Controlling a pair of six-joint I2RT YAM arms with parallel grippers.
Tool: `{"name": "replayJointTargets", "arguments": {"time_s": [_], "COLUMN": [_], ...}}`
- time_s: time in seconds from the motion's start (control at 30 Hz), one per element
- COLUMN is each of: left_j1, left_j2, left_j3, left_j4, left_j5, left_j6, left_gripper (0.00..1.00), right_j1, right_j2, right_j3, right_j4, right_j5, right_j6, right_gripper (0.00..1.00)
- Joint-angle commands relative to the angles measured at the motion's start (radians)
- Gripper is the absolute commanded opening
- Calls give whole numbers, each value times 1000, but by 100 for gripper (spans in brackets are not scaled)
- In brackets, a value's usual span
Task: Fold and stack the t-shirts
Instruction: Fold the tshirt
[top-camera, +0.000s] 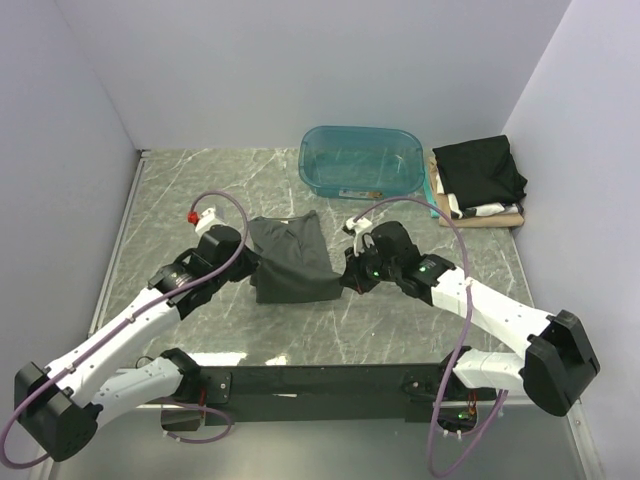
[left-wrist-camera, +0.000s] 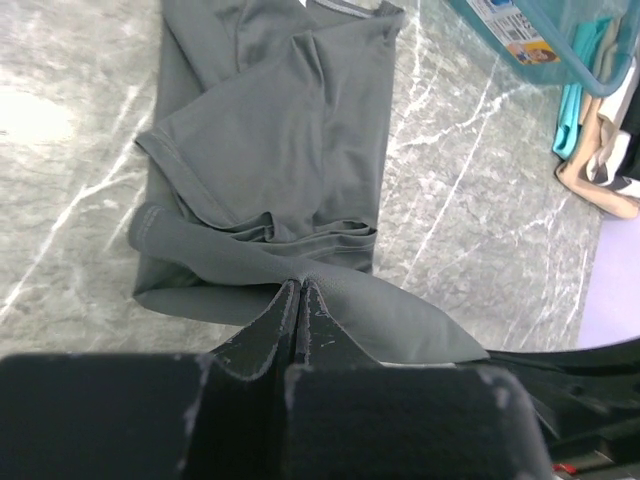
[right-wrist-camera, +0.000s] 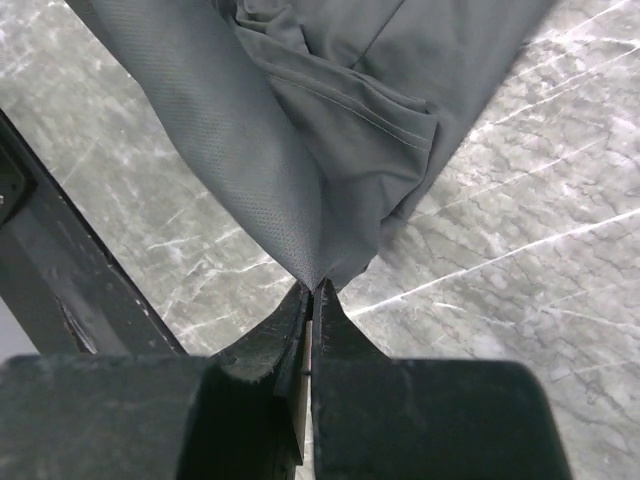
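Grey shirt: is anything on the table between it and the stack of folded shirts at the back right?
Nothing lies on the table between the shirt and the stack. The tub stands just behind that line, close beside the stack. The left gripper and right gripper are both shut on the shirt.

Top camera: high and distant, looking down and forward. Both wrist cameras: close, sharing the charcoal-grey cloth t-shirt (top-camera: 292, 258).
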Motion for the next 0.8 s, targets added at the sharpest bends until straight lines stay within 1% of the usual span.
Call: {"name": "replayJointTargets", "arguments": {"time_s": [0.0,0.13,0.27,0.47,0.6,0.77], "left_j1": [7,16,41,94,143,203], "left_j2": [-42,-71,-57,-30,-2,49], "left_j3": [20,27,58,80,69,46], "left_j4": [-15,-30,-46,5,91,249], "left_j5": [-61,-114,-149,-147,-75,67], "left_j6": [-16,-23,-20,19,51,83], "left_gripper": [1,1,1,1,1,1], "right_j1": [5,5,0,-18,-46,-64], "right_j2": [-42,-54,-36,33,69,98], "right_j3": [71,108,166,267,329,356], "right_j4": [5,-27,-62,-59,-39,-10], "right_j5": [2,8,62,59,22,-30], "right_j6": [9,17,14,3,29,56], "right_gripper": [0,0,0,0,0,0]}}
